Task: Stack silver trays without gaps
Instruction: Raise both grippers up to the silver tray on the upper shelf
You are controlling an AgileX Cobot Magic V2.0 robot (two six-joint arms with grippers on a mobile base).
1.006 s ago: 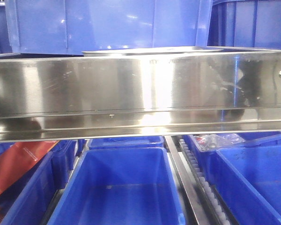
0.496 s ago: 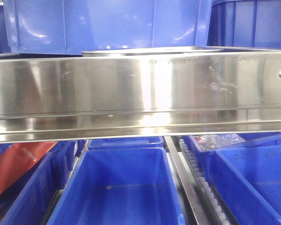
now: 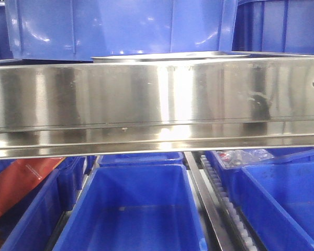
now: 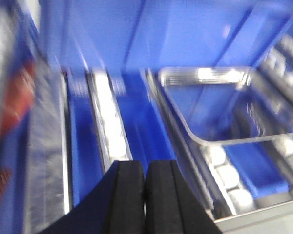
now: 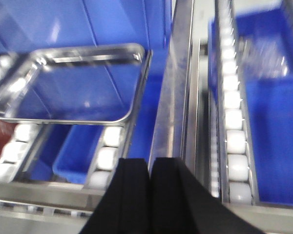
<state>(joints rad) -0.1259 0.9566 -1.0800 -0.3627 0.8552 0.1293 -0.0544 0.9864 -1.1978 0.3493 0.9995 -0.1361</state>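
A shallow silver tray (image 5: pixel 73 85) lies on white rollers at the upper left of the right wrist view. The left wrist view shows a silver tray (image 4: pixel 224 105) at its right side, blurred. In the front view only a thin tray rim (image 3: pixel 167 55) shows edge-on above the broad steel rail (image 3: pixel 157 99). My left gripper (image 4: pixel 144 168) is shut with nothing between its black fingers, low and left of the tray. Shut and empty as well, my right gripper (image 5: pixel 149 165) hangs below and right of the tray, over a steel divider (image 5: pixel 173 97).
Deep blue bins (image 3: pixel 136 209) fill the lower shelf, and one at the left holds a red packet (image 3: pixel 15 183). More blue bins (image 3: pixel 120 26) stand behind the rail. Rows of white rollers (image 5: pixel 232 126) run beside a blue bin (image 5: pixel 278 126).
The front view stays almost the same; only reflections on the steel rail shift slightly. No gripper shows in it.
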